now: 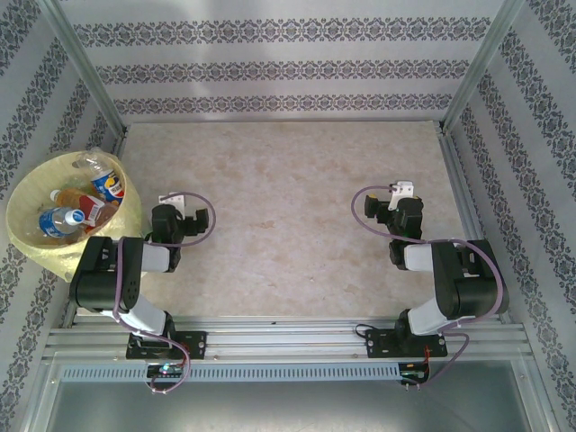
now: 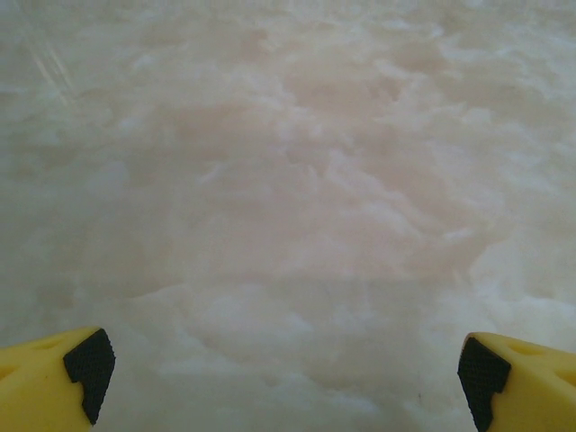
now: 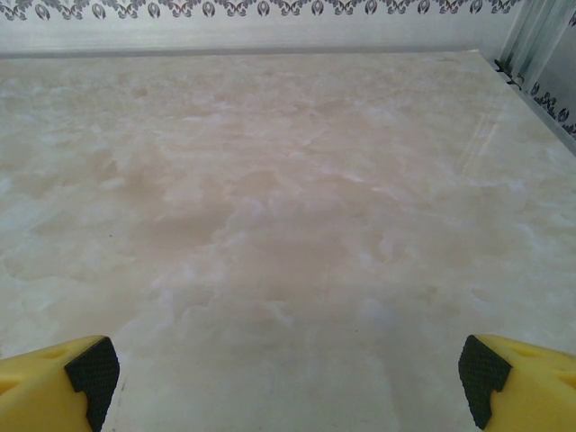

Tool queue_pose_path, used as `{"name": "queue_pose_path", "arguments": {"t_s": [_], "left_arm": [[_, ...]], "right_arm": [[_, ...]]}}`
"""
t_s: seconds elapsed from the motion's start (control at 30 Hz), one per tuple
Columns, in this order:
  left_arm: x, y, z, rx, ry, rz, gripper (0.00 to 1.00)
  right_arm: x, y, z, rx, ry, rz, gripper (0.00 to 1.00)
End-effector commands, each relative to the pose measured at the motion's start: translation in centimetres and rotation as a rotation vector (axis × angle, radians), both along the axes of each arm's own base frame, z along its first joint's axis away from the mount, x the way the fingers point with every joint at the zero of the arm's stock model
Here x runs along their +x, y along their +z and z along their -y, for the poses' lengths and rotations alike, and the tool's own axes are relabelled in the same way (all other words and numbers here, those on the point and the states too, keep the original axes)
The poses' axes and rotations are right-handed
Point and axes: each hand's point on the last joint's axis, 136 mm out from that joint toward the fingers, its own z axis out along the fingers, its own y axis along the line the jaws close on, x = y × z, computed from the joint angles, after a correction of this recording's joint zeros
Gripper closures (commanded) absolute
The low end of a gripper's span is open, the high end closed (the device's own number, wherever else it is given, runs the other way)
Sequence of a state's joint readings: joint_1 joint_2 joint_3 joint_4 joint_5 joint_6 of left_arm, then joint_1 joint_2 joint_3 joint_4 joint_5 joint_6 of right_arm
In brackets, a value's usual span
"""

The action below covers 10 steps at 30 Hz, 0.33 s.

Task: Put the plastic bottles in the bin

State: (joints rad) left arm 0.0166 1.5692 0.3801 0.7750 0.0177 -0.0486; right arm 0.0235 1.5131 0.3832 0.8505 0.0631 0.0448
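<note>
Bottles [image 1: 76,205], clear plastic, piled inside round pale-yellow translucent bin [image 1: 52,257]; left gripper [image 2: 288,373], right gripper [image 3: 288,369] wide open above marbled table [image 1: 288,171].

Pale beige, marble-patterned table [image 1: 297,198], the pale-yellow bin [image 1: 40,250] at its left edge.

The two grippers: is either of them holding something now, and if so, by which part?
Nothing is held. The left gripper and the right gripper both stand open above the table; the plastic bottles lie in the bin.
</note>
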Motion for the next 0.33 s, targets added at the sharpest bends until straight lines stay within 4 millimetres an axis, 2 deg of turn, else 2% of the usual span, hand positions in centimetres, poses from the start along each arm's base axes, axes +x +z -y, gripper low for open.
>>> {"name": "queue_pose_path", "arguments": {"t_s": [0.0,0.3], "left_arm": [[1.41,3.04,-0.99,0.061,0.069,0.126,0.01],[1.33,2.94,-0.97,0.058,0.07,0.106,0.01]], "right_arm": [[0.35,1.15,0.2,-0.014,-0.007,0.044,0.02],[0.45,1.1,0.0,-0.006,0.012,0.038,0.02]]}}
